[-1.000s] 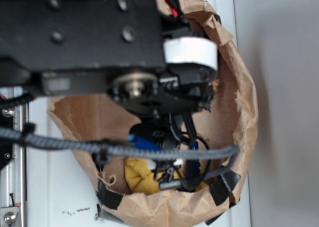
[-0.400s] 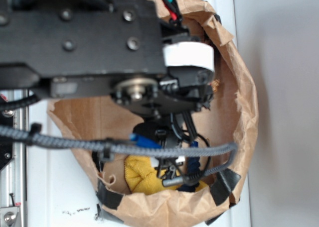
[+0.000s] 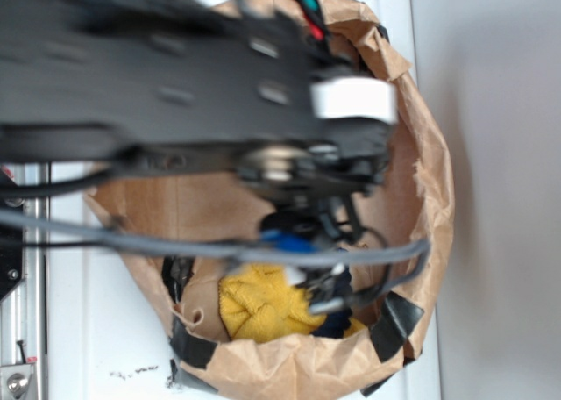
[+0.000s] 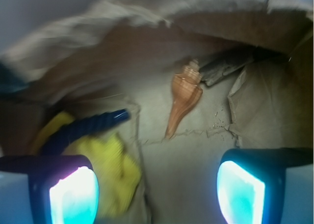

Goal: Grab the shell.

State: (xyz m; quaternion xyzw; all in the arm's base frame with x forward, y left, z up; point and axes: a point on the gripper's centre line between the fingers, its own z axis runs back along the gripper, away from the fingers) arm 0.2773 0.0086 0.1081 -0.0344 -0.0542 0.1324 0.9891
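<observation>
My gripper (image 4: 157,184) was spread wide and empty; the shell (image 4: 184,100) lay ungrasped beyond it, apparently right of the yellow cloth (image 4: 110,167). Approach and closing remained.

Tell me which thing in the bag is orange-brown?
The shell, lying on the bag's floor; the cloth is yellow and the rope piece dark blue.

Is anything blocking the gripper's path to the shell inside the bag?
Nothing visible. In the wrist view the shell lies alone on bare paper ahead of the open gripper. The blue rope piece and yellow cloth sit off to the side.
</observation>
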